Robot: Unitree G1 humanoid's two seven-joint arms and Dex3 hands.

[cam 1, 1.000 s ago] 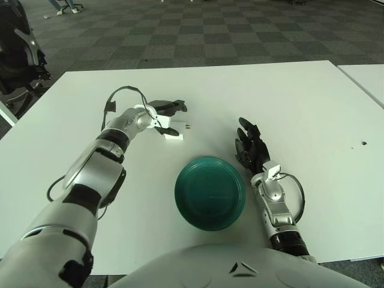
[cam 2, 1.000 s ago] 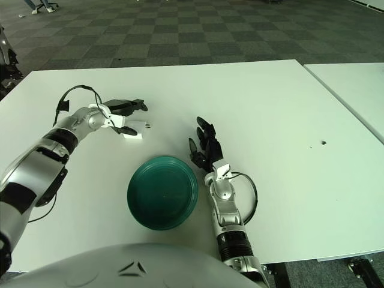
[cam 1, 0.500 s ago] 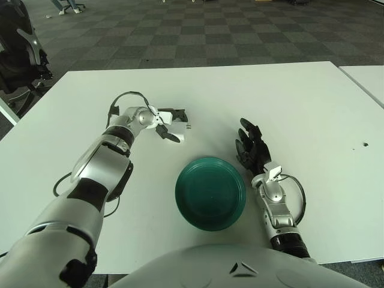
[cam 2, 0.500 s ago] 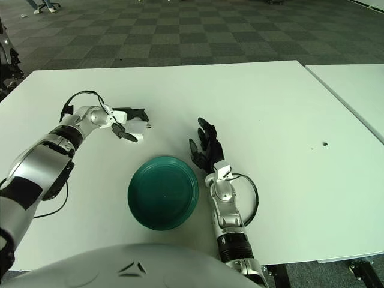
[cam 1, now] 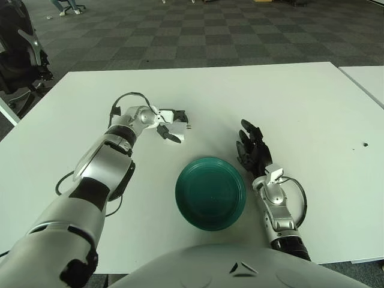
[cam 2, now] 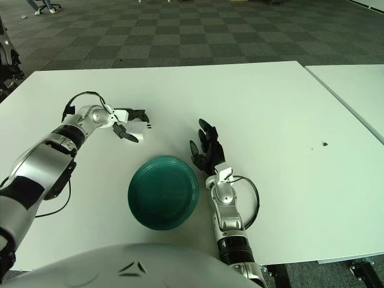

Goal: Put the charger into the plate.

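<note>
A small white charger [cam 1: 179, 129] is at the centre-left of the white table [cam 1: 300, 102], its prongs pointing right. My left hand [cam 1: 174, 125] reaches in from the left with its fingers open around the charger, one dark finger behind it and one in front. A dark green round plate [cam 1: 210, 192] lies on the table nearer to me, to the right of and below the charger, with nothing in it. My right hand [cam 1: 252, 150] hovers just above the table just right of the plate, fingers spread and empty.
A second white table [cam 1: 367, 78] stands at the far right across a gap. A small dark mark [cam 1: 364, 144] is on the right of my table. A black chair [cam 1: 18, 51] stands at the left, off the table.
One second ago my left hand's fingers were spread above the charger. They have come down around it, and the charger has shifted slightly away from me. The right hand has not moved.
</note>
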